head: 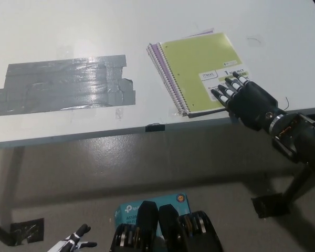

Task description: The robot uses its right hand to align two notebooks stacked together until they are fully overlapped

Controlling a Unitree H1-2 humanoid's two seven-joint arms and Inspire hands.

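A lime-green spiral notebook (202, 67) lies on top of a purple notebook (156, 51) on the white table, near its front edge. The purple one shows as a thin strip along the green one's left and top sides, so the two are slightly offset. My black right hand (241, 95) rests on the green cover's lower right corner, fingers stretched flat over the label and holding nothing. My white left hand (73, 241) hangs low at the picture's bottom left, below the table, only its fingers and part of its palm in view.
A large patch of grey tape (65, 84) covers the table's left part. The table's front edge (94, 134) runs across the middle, with a small black clip (155, 127) on it. A teal box (152, 206) lies on the floor below.
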